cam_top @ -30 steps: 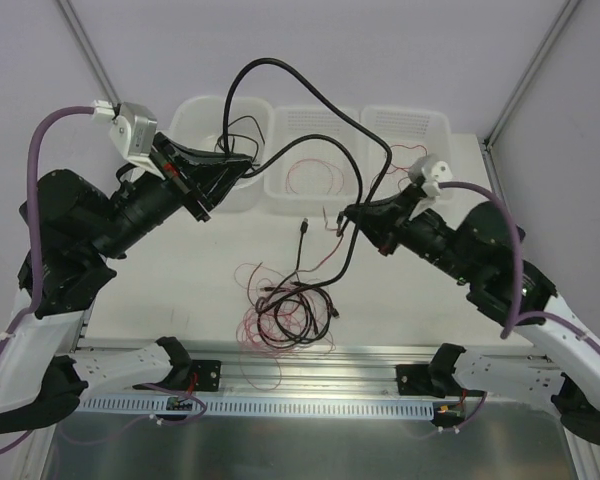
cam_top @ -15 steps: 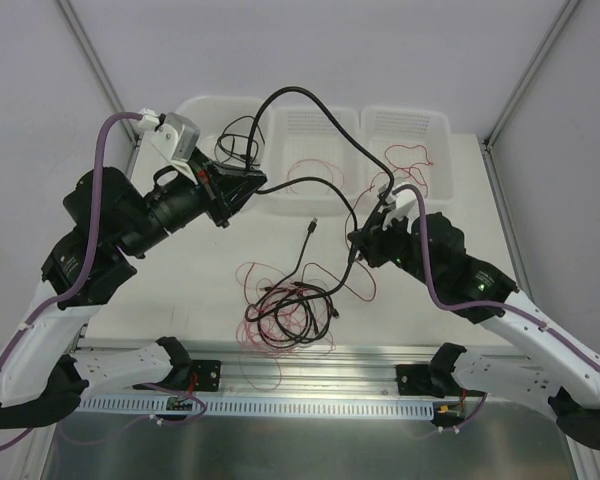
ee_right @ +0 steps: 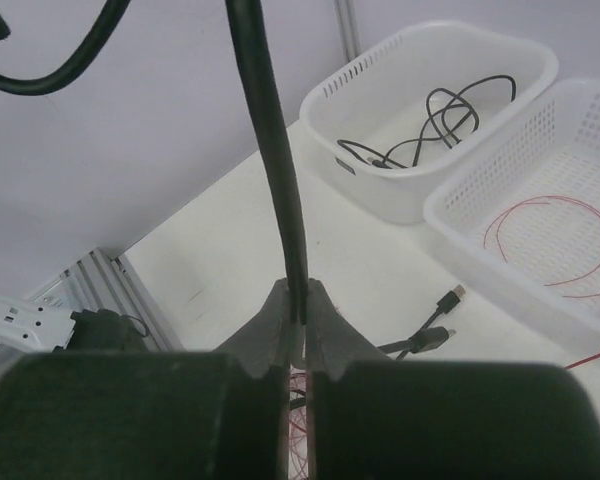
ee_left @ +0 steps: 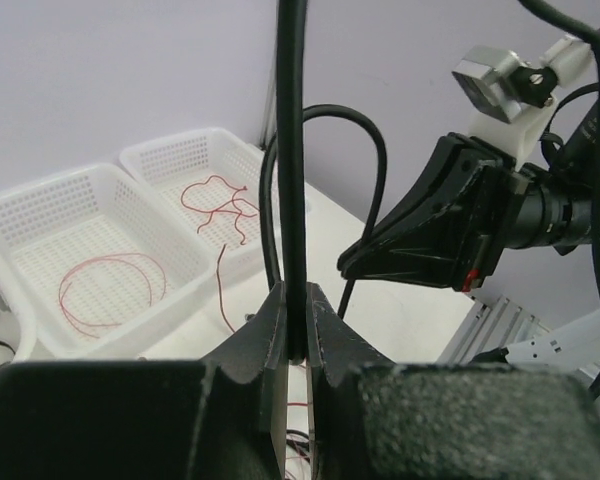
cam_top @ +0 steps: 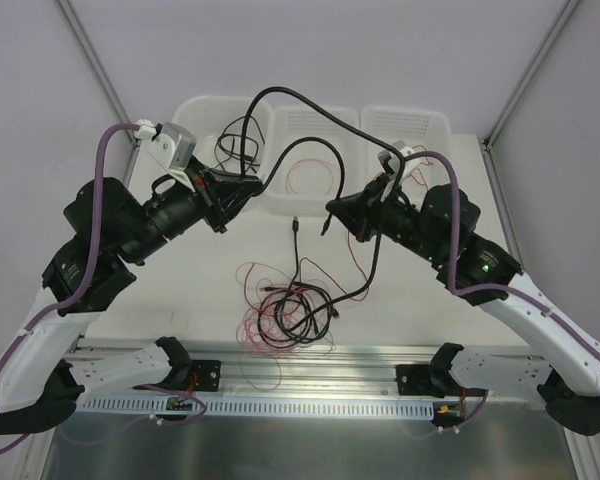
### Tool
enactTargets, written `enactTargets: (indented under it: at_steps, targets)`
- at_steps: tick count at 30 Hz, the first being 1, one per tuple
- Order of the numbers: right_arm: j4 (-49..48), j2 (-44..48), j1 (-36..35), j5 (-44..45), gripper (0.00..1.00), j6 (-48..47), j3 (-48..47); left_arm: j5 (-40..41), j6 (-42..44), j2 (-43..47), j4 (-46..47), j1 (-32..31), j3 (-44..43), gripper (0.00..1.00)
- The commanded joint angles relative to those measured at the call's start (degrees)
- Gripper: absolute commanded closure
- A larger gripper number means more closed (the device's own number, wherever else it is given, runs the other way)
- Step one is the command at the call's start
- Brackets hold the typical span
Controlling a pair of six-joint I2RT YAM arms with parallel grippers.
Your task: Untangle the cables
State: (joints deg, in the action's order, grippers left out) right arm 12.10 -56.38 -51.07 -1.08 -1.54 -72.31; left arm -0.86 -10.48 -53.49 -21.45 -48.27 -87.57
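A thick black cable [cam_top: 308, 99] arcs high between my two grippers and runs down into a tangle [cam_top: 285, 315] of black and thin red cables on the table near the front. My left gripper [cam_top: 252, 184] is shut on this black cable [ee_left: 291, 150]; the left wrist view shows it pinched between the fingertips [ee_left: 296, 335]. My right gripper [cam_top: 330, 208] is shut on the black cable [ee_right: 270, 130] too, clamped at its fingertips [ee_right: 296, 310]. Both grippers hang above the table, facing each other. A black plug end [cam_top: 296, 223] lies between them.
Three white baskets stand at the back: the left one [cam_top: 202, 112] holds black cables, the middle one [cam_top: 310, 122] a red wire loop, the right one [cam_top: 428, 122] a red wire. Two USB plugs [ee_right: 448, 297] lie on the table. An aluminium rail [cam_top: 310, 352] runs along the front edge.
My right gripper has moved slightly left with the black cable, closer to my left gripper. The cable's high arc has sunk lower. The left gripper moved down.
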Motion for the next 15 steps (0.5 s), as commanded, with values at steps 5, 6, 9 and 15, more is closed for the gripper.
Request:
enactTargets:
  at_steps: [5, 6, 9, 15]
  targets:
    - [-0.08, -9.25, 0.88, -2.79, 0.99, 6.10, 1.48, -4.93, -0.41, -0.47, 0.18, 0.02, 5.29, 1.00]
    - [0.90, -10.06, 0.88, -2.35, 0.99, 6.29, 1.56, -4.42, -0.77, -0.12, 0.27, 0.02, 7.31, 1.00]
    - [2.14, -12.08, 0.88, -0.94, 0.91, 6.03, 5.15, -0.21, -1.73, 0.93, 0.18, 0.11, 10.22, 1.00]
    - [2.40, -10.51, 0.97, 0.20, 0.66, 5.67, 17.44, 6.39, -0.07, -0.02, -1.13, 1.95, 7.78, 1.00]
